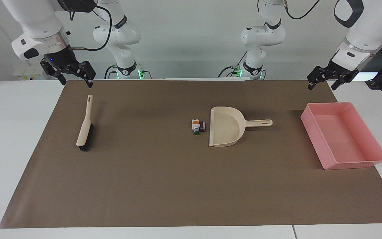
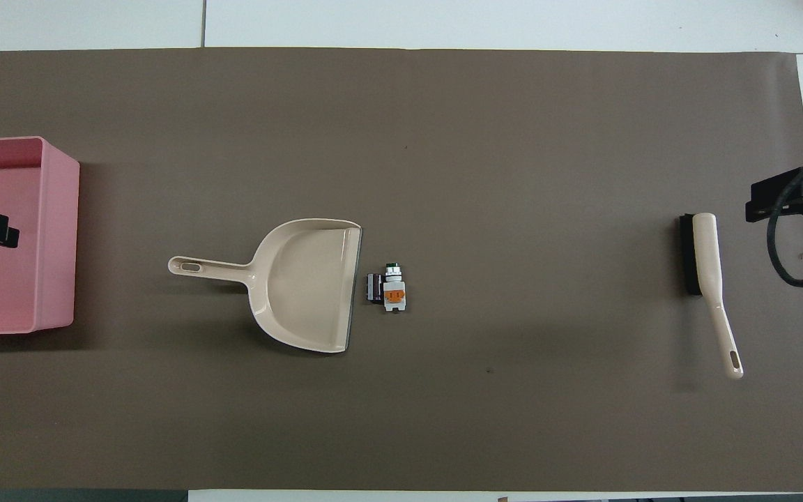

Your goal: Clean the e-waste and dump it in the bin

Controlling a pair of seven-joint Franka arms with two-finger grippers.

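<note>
While pincers (image 1: 75,79) hover, e-waste (image 1: 198,126) lies well apart.

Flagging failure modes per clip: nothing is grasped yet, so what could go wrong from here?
1. The e-waste is tiny; a brush stroke could flick it past the dustpan.
2. The unheld dustpan may slide when swept against.
3. Carrying it to the bin could spill pieces.

A beige dustpan (image 2: 304,286) lies mid-desk on the brown mat (image 2: 513,139), its mouth just beside the e-waste (image 2: 387,288): a dark block touching a white, orange and green piece. The pink bin (image 2: 60,230) sits at the left arm's end, a hand brush (image 2: 705,272) at the right arm's end.
</note>
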